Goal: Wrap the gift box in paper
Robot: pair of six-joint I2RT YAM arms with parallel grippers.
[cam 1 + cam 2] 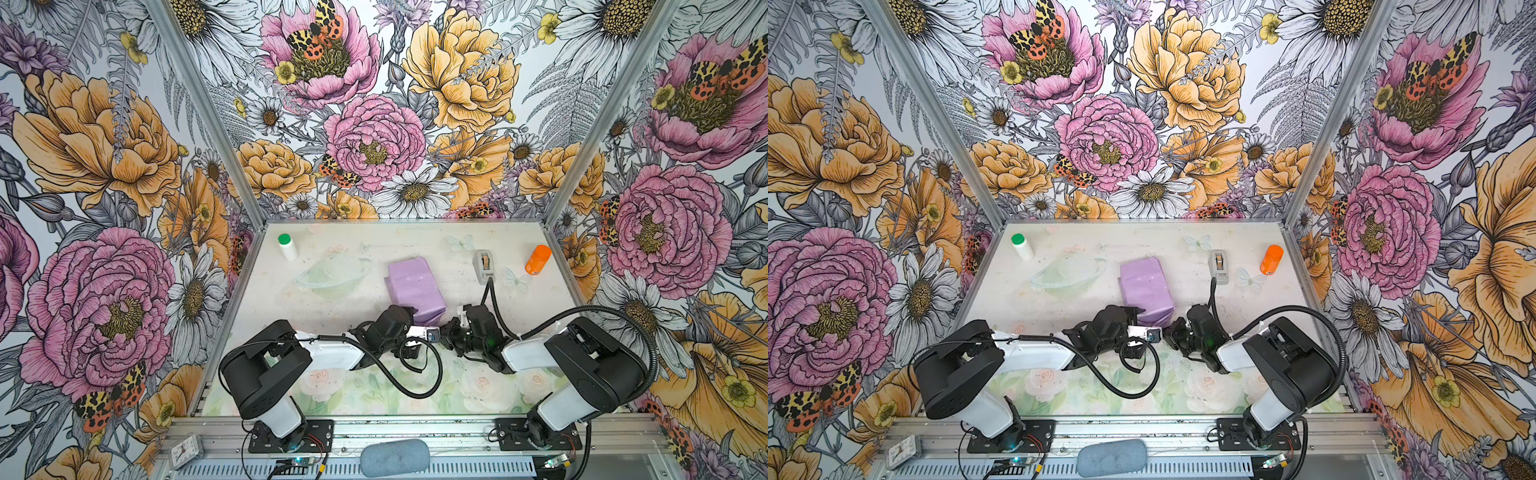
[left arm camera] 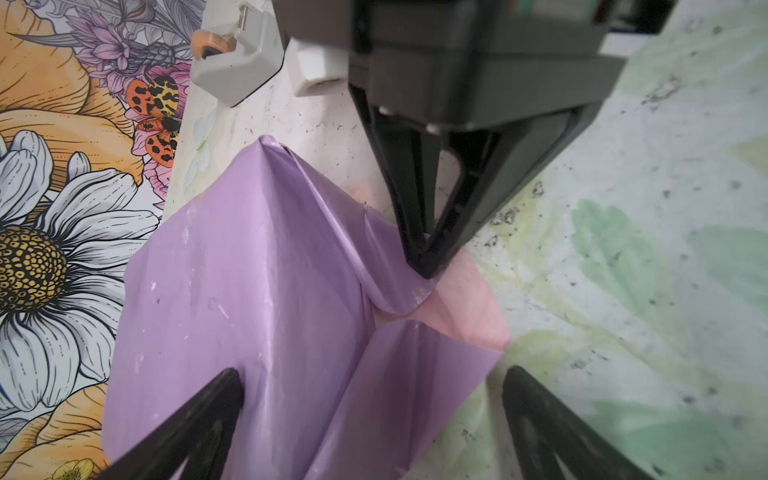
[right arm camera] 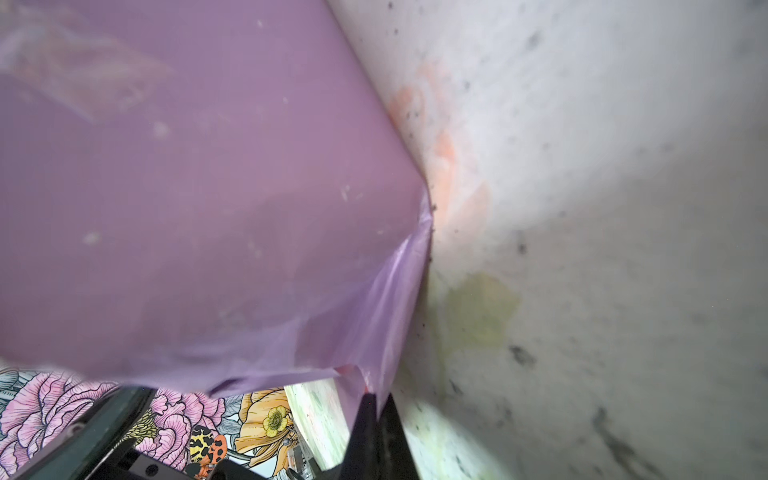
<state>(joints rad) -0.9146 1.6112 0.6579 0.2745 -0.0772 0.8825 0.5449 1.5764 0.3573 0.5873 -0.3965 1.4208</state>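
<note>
Two grippers are found at the near end of the paper [image 1: 415, 286], a thin, glossy lilac-pink sheet. The left gripper [image 2: 374, 374] is spread to its full width, with nothing held between its black fingers [image 2: 195, 424]. The right gripper [image 2: 424, 262] is pressed fully together, and a corner of loose flap appears to be pinched at its tips. The paper is already folded round the gift box, which is placed at the middle of the pale printed table [image 1: 374, 237], well apart from the small grey tape dispenser [image 1: 483, 266]. The sheet is judged to be light, limp and slick. It is likely to be torn, or to spring open, if pulled hard, so a loose flap is best taken near its free edge, close to the box's corner, and drawn flat against the end face. The box beneath is expected to be stiff and light, and to be shoved along the table easily unless steadied from above. The box itself is wholly hidden by the paper, with only a blocky outline given, so its colour and lid cannot be checked. The unfinished near end is masked by both wrists in both top views, the right wrist view is blurred, and whether any tape is yet laid on cannot be settled.
</note>
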